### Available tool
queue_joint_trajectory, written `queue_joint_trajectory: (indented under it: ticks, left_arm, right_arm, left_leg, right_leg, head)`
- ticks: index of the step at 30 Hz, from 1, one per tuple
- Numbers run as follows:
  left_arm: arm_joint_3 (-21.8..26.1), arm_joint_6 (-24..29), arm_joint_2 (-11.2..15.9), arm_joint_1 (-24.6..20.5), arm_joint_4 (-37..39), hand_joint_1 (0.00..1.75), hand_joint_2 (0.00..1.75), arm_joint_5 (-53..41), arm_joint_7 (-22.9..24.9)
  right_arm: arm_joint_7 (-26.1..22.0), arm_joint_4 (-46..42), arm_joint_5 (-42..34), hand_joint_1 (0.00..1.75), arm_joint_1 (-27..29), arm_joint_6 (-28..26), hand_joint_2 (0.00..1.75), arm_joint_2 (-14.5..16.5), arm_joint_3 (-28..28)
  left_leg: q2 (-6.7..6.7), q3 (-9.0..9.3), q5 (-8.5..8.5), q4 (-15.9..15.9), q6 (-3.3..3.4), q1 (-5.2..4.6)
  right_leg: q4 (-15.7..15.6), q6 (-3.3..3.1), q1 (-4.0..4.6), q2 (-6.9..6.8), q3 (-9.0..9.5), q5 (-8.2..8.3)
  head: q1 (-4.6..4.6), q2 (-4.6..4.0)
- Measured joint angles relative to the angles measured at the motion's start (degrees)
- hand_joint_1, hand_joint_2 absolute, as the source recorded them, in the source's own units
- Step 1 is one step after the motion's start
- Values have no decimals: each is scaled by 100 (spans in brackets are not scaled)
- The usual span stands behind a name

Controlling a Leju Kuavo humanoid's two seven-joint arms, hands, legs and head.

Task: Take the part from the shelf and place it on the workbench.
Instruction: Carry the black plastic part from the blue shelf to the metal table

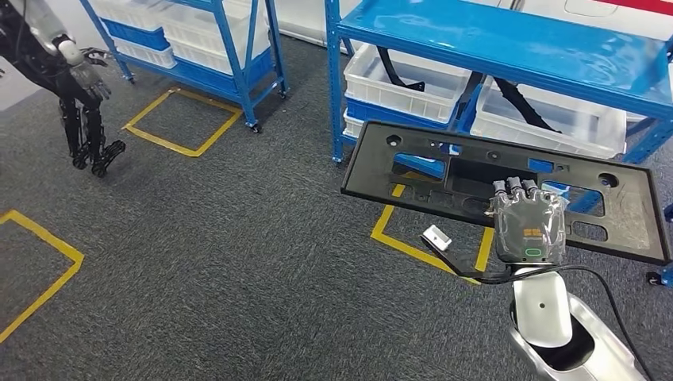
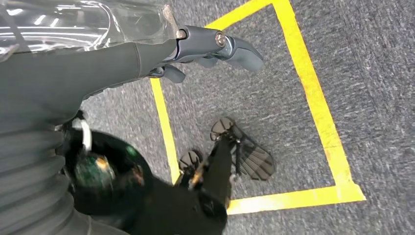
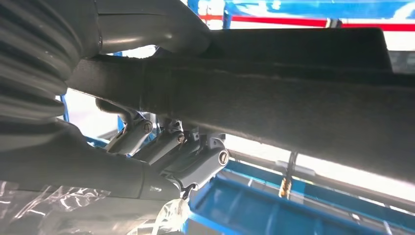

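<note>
head view: right hand (image 1: 530,225) grips panel (image 1: 444,171) at near edge, long axis crosswise; left hand (image 1: 89,78) hangs empty, fingers loosely apart.

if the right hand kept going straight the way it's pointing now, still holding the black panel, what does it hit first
Probably the blue shelf ahead. The right hand grips the black panel, whose far edge would likely meet the white bins on the lower level first, though depth is hard to judge.
</note>
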Motion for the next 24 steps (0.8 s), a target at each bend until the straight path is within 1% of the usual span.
queue_joint_trajectory:
  ticks: [1, 2, 3, 4, 5, 6, 7, 8, 9, 10, 11, 12, 13, 14, 15, 16, 17, 18, 19, 20, 21, 22, 23, 24]
  left_arm:
    - [-1, -1, -8, -9, 0, 0, 175, -9, 3]
    - [-2, 0, -16, -12, 0, 0, 175, -19, 6]
    - [-3, 0, -27, -10, 0, 0, 175, -31, 8]
    - [-3, 0, -37, -11, 0, 0, 175, -40, 1]
    - [-3, 3, -48, -18, 1, 0, 175, -48, -22]
    - [-3, 8, -58, -30, 1, 0, 175, -53, -59]
    - [-3, 16, -69, -49, 3, 0, 175, -56, -103]
    - [-3, 24, -82, -67, 5, 0, 175, -58, -142]
    - [-3, 31, -93, -81, 8, 0, 175, -59, -169]
    - [-3, 38, -102, -90, 10, 0, 175, -61, -182]
    - [-3, 44, -106, -93, 12, 0, 175, -65, -188]
    - [-3, 53, -108, -94, 13, 0, 175, -73, -192]
    - [-4, 62, -109, -97, 15, 0, 175, -85, -191]
    - [-4, 74, -113, -107, 17, 0, 175, -104, -184]
    - [-5, 88, -119, -121, 19, 0, 175, -128, -172]
    - [-6, 101, -128, -136, 21, 0, 175, -158, -151]
    - [-7, 116, -139, -151, 22, 0, 175, -189, -130]
    - [-8, 131, -148, -161, 22, 0, 175, -223, -106]
    - [-9, 143, -156, -171, 23, 0, 175, -261, -77]
    - [-15, 154, -166, -186, 25, 0, 175, -307, -45]
    - [-25, 163, -174, -211, 27, 0, 175, -365, -3]
    - [-38, 168, -185, -242, 30, 0, 175, -425, 38]
    - [-52, 171, -193, -276, 31, 0, 175, -481, 78]
    - [-67, 172, -203, -304, 32, 0, 175, -529, 108]
  right_arm:
    - [1, 1, 0, 175, -19, 0, 175, 1, 0]
    - [1, 2, -1, 175, -36, 0, 175, 2, 0]
    - [1, 4, -1, 175, -49, 0, 175, 4, 0]
    - [2, 7, -2, 175, -60, 1, 175, 4, 0]
    - [10, 8, -3, 175, -69, 4, 175, 4, 0]
    - [26, 10, -5, 175, -74, 11, 175, 2, -1]
    - [46, 11, -8, 175, -78, 23, 175, -2, -1]
    - [65, 14, -10, 175, -79, 36, 175, -5, -1]
    - [79, 16, -13, 175, -78, 49, 175, -9, 1]
    - [85, 19, -14, 175, -77, 56, 175, -11, 2]
    - [88, 20, -15, 175, -79, 60, 175, -13, 4]
    - [90, 21, -16, 175, -86, 61, 175, -13, 5]
    - [91, 21, -16, 175, -96, 60, 175, -13, 5]
    - [91, 22, -18, 175, -117, 57, 175, -13, 7]
    - [86, 26, -21, 175, -145, 50, 175, -10, 10]
    - [75, 32, -31, 175, -179, 36, 175, -7, 18]
    - [57, 41, -45, 175, -221, 20, 175, -2, 31]
    - [34, 56, -59, 175, -272, -3, 175, 8, 49]
    - [5, 74, -83, 175, -332, -36, 175, 22, 69]
    - [-23, 99, -112, 175, -398, -75, 175, 44, 91]
    - [-52, 134, -148, 175, -467, -133, 175, 68, 115]
    - [-78, 177, -191, 175, -528, -197, 175, 93, 140]
    - [-97, 228, -228, 175, -580, -260, 175, 122, 169]
    - [-111, 284, -258, 175, -622, -319, 175, 152, 204]
  left_leg:
    - [16, 20, 4, -68, 23, -20]
    - [-57, 7, 16, -66, 52, -29]
    - [-116, -1, 33, -75, 86, -21]
    - [-179, -3, 53, -86, 124, -12]
    - [-241, -1, 74, -100, 162, 1]
    - [-301, 2, 91, -108, 189, 14]
    - [-368, -4, 97, -107, 205, 11]
    - [-438, -7, 102, -105, 214, 8]
    - [-515, -8, 105, -103, 218, 5]
    - [-593, -7, 106, -99, 220, 4]
    - [-671, -1, 106, -92, 218, 8]
    - [-746, 5, 104, -79, 212, 16]
    - [-813, 0, 98, -61, 195, 18]
    - [-877, -18, 93, -37, 170, 14]
    - [-930, -47, 96, -21, 135, 9]
    - [-980, -81, 106, -15, 97, 5]
    - [-1032, -109, 125, -17, 61, 9]
    - [-1072, -134, 135, -20, 30, 20]
    - [-1032, -175, 102, 32, 1, 23]
    - [-928, -257, 10, 185, -28, 23]
    - [-781, -397, -148, 476, -55, 26]
    - [-621, -589, -348, 891, -81, 27]
    - [-528, -794, -532, 1338, -101, 36]
    - [-484, -958, -651, 1692, -112, 43]
  right_leg:
    - [1, 24, 18, -50, 2, -6]
    - [-3, 48, 20, -105, 8, -7]
    - [8, 79, 7, -109, 10, -29]
    - [79, 105, -11, -38, -12, -95]
    - [266, 127, -28, 80, -88, -229]
    - [587, 143, -40, 233, -228, -419]
    - [1010, 149, -40, 351, -421, -626]
    - [1439, 155, -39, 407, -626, -794]
    - [1740, 160, -35, 430, -780, -867]
    - [1827, 162, -36, 438, -840, -825]
    - [1650, 162, -42, 448, -774, -665]
    - [1267, 166, -53, 487, -605, -434]
    - [815, 174, -76, 612, -396, -239]
    - [438, 169, -89, 722, -230, -93]
    - [216, 157, -96, 806, -140, -27]
    - [137, 134, -92, 847, -119, -26]
    - [141, 98, -74, 788, -138, -16]
    - [140, 61, -78, 718, -147, -5]
    - [133, 23, -79, 654, -148, 7]
    - [123, -19, -82, 588, -147, 20]
    - [114, -54, -83, 523, -147, 29]
    - [115, -77, -68, 464, -150, 30]
    - [115, -93, -56, 405, -153, 28]
    - [116, -98, -47, 343, -154, 27]
  head:
    - [2, 0]
    - [3, 0]
    - [3, 0]
    - [5, 0]
    - [6, 0]
    - [8, 0]
    - [8, 0]
    - [8, 0]
    - [7, 0]
    - [7, 0]
    - [7, 0]
    - [7, 0]
    - [7, 0]
    - [7, 0]
    - [7, 0]
    - [7, 0]
    - [7, 0]
    - [6, 0]
    - [5, -1]
    - [4, -1]
    - [2, -1]
    - [1, -1]
    - [0, 0]
    - [0, 0]
